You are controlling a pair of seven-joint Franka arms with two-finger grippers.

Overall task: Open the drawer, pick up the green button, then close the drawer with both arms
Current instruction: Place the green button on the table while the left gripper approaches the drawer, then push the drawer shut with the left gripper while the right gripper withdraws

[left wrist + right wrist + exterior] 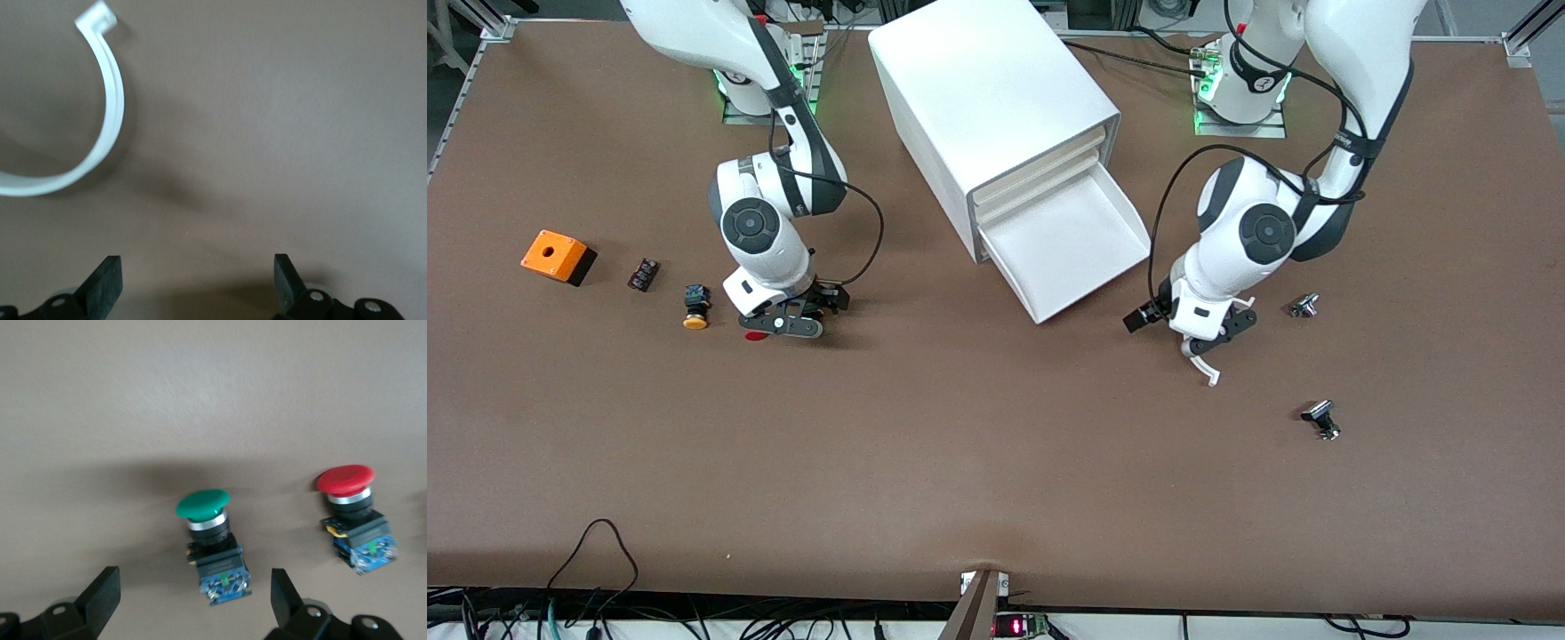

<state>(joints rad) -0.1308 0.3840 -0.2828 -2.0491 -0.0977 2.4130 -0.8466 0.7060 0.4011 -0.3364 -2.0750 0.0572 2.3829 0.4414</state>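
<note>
- Standing toward the robots' end of the brown bench (960,444) in the front view, the white cabinet (996,107) has its bottommost drawer (1072,244) pulled out, its tray bare white and its front edge nearest the camera.
- Right tool (787,318) sits low over the bench toward the right arm's end, with a sliver of red cap (754,336) showing at its edge; the green button is hidden under it in this view.
- Beside it lie a yellow-capped button (695,307), a small dark part (643,274) and an orange box (558,256), spaced apart toward the bench's end.
- Left tool (1209,342) hangs over bare bench beside the drawer's corner, a white curved hook (1202,360) on the bench below it; two small metal parts (1304,306) (1321,419) lie apart at that end.
- Wide bare bench runs from both tools to the camera-side edge.
- Left wrist view: the left tool (197,283) is spread wide over bare surface (only the hook (107,107) shares the frame).
- Right wrist view: the right tool (193,600) is spread, the green button (212,543) lying on the bench between its fingers, touching neither; the red button (353,517) lies just beside it, apart.
</note>
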